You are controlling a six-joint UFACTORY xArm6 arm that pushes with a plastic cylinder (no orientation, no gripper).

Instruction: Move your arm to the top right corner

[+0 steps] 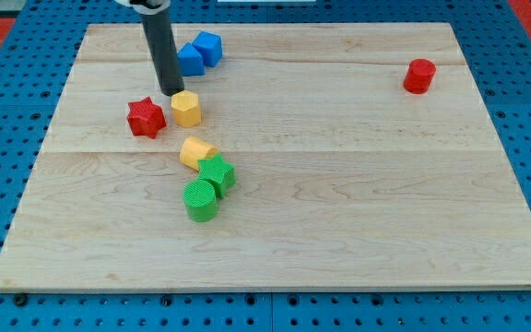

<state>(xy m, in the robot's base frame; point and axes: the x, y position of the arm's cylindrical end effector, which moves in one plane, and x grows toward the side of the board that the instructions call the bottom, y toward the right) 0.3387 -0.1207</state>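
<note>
My tip (172,92) sits in the upper left part of the wooden worktop (339,203), just at the upper left edge of the yellow hexagonal block (186,108), touching it or nearly so (the gap is too fine to judge). There is no hand on this rod, so nothing spreads or pinches. The red star block (146,118) lies just to the view's left of the yellow hexagon. Two blue blocks (199,53) sit together beside the rod, toward the view's top. Below, a yellow cylinder (195,152), a green star block (217,173) and a green cylinder (200,200) cluster, touching. The worktop's top right corner (445,32) is well apart from my tip; a red cylinder (419,76) stands near it.
</note>
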